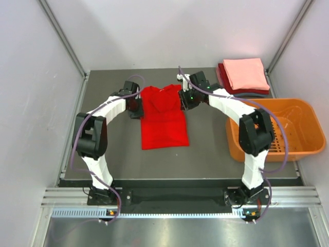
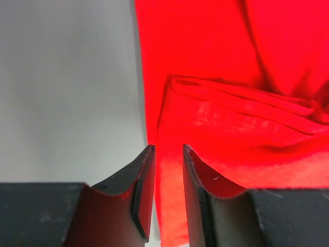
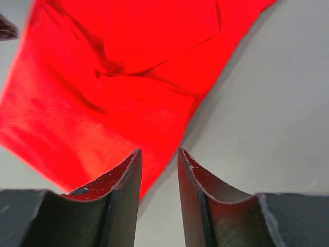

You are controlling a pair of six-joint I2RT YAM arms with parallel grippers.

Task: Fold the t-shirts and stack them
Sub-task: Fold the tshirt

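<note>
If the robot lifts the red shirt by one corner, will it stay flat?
Probably not. The red t-shirt shows soft creases and a doubled-over fold, so it would likely droop and hang. It lies thin and flat on the table, so it is probably light. Pushed, it would likely bunch up.

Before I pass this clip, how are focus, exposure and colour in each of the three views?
Top external: evenly lit and sharp, though the red t-shirt is so saturated its folds barely read. Left wrist: left gripper dark against a table bleached pale. Right wrist: right gripper equally dark, cloth creases slightly blurred.
</note>
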